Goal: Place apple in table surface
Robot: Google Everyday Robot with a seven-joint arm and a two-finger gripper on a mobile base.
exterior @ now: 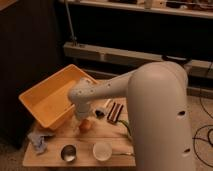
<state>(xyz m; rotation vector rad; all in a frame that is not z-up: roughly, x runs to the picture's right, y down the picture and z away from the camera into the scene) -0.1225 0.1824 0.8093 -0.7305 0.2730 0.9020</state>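
Note:
The apple (86, 126), small, round and orange-red, is at the middle of the tan wooden table surface (85, 142), just in front of the yellow-orange bin. My gripper (83, 117) points down directly over the apple, at or touching its top, and my white arm hides only a small part of it. I cannot tell if the apple rests on the wood or is held just above it.
The yellow-orange bin (47, 99) takes up the table's back left. A crumpled blue cloth (39, 140) lies front left. A metal cup (68, 152) and a white cup (102, 150) stand at the front edge. Dark snack bars (115, 111) lie right of the apple.

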